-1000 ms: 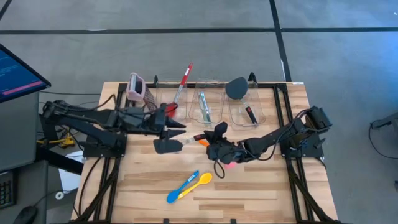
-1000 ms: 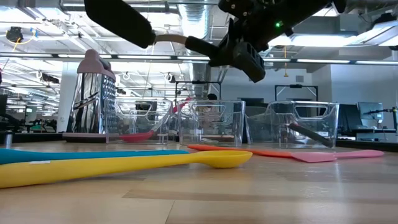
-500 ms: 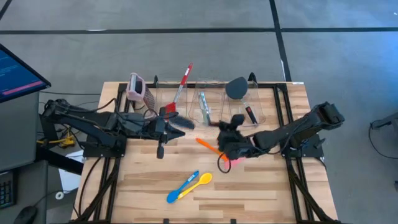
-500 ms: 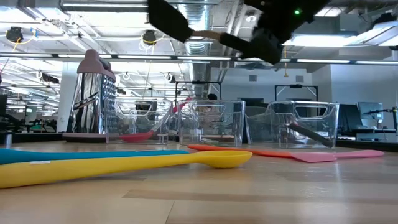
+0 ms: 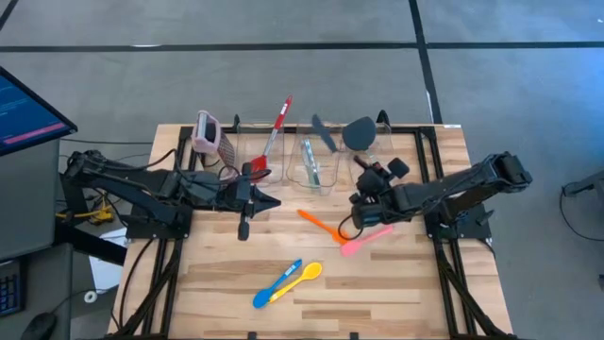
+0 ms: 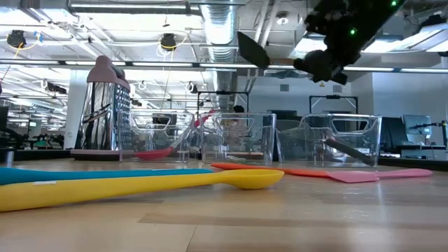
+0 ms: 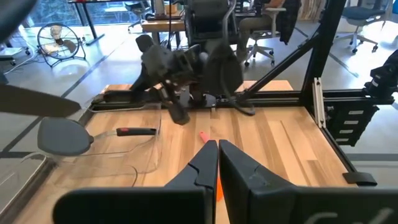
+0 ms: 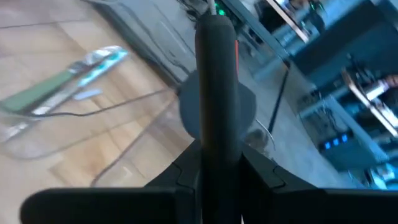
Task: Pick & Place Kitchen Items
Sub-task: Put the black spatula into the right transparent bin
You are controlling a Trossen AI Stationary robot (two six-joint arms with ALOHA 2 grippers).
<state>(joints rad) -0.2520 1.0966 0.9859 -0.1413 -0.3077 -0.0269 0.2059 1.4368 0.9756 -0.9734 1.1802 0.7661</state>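
Note:
My right gripper point(image 5: 363, 178) hangs over the clear bins, shut on a black spatula point(image 6: 253, 50) whose blade point(image 5: 324, 132) is above the middle bin point(image 5: 311, 175). My left gripper point(image 5: 274, 201) waits left of the table's middle, shut and empty point(image 7: 217, 149). An orange spatula point(image 5: 319, 225) and a pink spatula point(image 5: 366, 239) lie flat on the wood. A blue spoon point(image 5: 276, 283) and a yellow spoon point(image 5: 300, 276) lie side by side near the front. My right gripper pinches the black spatula's handle point(image 8: 214, 146) between its two fingers point(image 8: 260, 174). The fingers come from the table's right, slanting slightly down. The spatula sticks out ahead of them, roughly in line, its handle filling the middle of the right wrist view. It is lifted clear, above the bins.
Three clear bins stand along the far edge: the left point(image 5: 260, 156) holds red tools, the middle a clear-teal tool point(image 5: 309, 161), the right point(image 5: 377, 165) another black spatula point(image 5: 359, 132). A pink-topped grater point(image 5: 208, 132) stands far left.
My right gripper has moved from the table's middle toward the far right, rising and rolling. The black spatula went with it: its blade swung from beside my left gripper to above the middle bin. My left gripper has shut.

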